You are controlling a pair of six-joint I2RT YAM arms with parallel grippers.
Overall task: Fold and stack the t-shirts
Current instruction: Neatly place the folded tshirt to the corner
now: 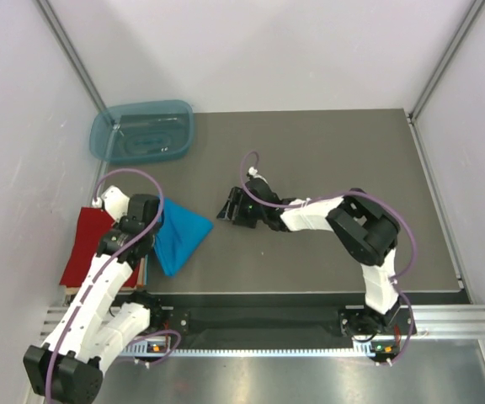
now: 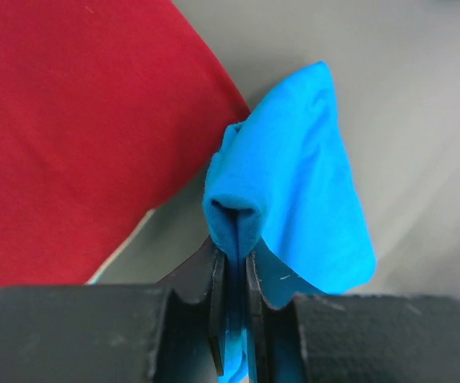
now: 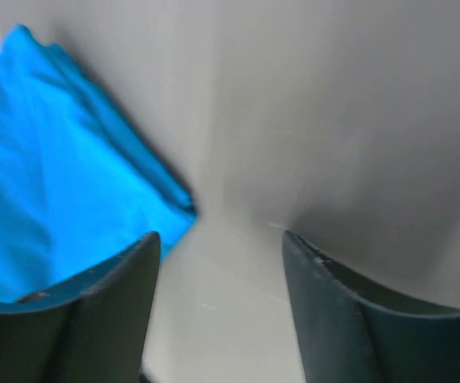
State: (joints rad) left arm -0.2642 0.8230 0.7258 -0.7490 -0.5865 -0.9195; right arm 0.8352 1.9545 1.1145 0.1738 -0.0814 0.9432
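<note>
Your left pincer (image 2: 234,267) pinches a fold of the blue shirt (image 2: 302,175); the red shirt (image 2: 70,128) lies just left of it, so you likely carry leftward. Your right pincer (image 3: 220,239) is spread and empty.

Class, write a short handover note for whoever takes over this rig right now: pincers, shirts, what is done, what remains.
Left pincer: shut on the bright turquoise cloth t-shirt, pinching a bunched edge.
Right pincer: open, empty, over the table beside that shirt.
Plain red cloth t-shirt: folded flat at the table's left edge.
Done: red folded.
To do: finish folding turquoise, stack it on red.
</note>
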